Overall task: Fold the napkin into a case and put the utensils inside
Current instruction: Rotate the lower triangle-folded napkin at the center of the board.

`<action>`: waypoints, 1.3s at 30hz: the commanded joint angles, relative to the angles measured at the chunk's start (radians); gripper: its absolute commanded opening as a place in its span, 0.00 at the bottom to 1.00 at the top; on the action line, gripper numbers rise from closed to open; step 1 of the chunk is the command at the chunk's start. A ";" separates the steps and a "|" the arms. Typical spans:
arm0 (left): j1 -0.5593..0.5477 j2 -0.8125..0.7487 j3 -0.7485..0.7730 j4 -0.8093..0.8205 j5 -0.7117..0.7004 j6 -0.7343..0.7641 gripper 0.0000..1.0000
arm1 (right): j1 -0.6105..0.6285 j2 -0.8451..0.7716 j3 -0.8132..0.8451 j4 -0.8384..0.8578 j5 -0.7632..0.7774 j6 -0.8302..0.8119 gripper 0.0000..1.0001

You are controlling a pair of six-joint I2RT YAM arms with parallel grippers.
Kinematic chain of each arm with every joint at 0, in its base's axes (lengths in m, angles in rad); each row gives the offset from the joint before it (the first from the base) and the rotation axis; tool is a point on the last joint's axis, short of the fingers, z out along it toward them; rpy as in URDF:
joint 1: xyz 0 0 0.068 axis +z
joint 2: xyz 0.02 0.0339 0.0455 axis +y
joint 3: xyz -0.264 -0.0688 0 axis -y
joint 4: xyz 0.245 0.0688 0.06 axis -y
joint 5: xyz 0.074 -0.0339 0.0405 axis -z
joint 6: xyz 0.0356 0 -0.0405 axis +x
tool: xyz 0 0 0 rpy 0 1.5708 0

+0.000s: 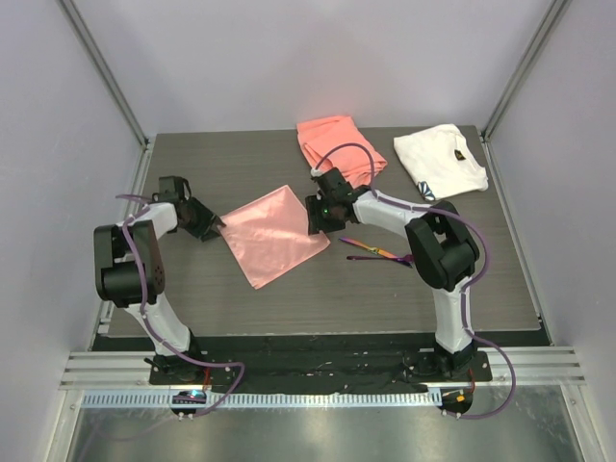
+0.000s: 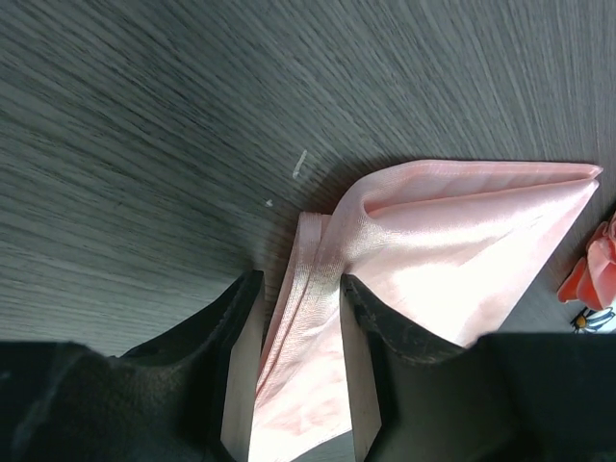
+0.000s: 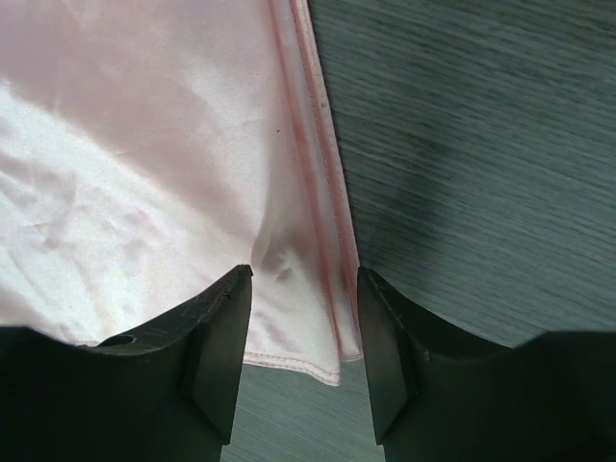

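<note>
The glossy pale-pink napkin [image 1: 274, 234] lies flat mid-table, turned like a diamond. My left gripper [image 1: 214, 228] is at its left corner. In the left wrist view the left gripper [image 2: 300, 284] is open, its jaws straddling a bunched, raised edge of the napkin [image 2: 443, 241]. My right gripper [image 1: 316, 217] is at the napkin's right corner. In the right wrist view the right gripper [image 3: 304, 274] is also open, with the hemmed corner of the napkin [image 3: 144, 144] lying between its fingers. The utensils, one dark purple and one rainbow-coloured, lie on the table right of the napkin. No case shows.
A thicker coral-orange cloth [image 1: 339, 146] lies folded at the back centre, just behind my right arm. A white cloth with a dark mark [image 1: 440, 159] sits at the back right. The dark wood-grain table [image 1: 192, 289] is walled on three sides.
</note>
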 commanded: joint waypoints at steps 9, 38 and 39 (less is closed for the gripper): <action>0.006 0.018 0.015 -0.005 -0.062 0.015 0.35 | -0.008 0.067 0.027 0.040 0.005 0.005 0.50; 0.113 -0.229 -0.089 -0.177 0.175 0.110 0.57 | -0.002 0.092 0.096 -0.027 0.189 -0.172 0.55; 0.112 -0.178 -0.065 -0.183 0.191 0.136 0.57 | 0.002 0.090 0.107 -0.043 0.194 -0.176 0.58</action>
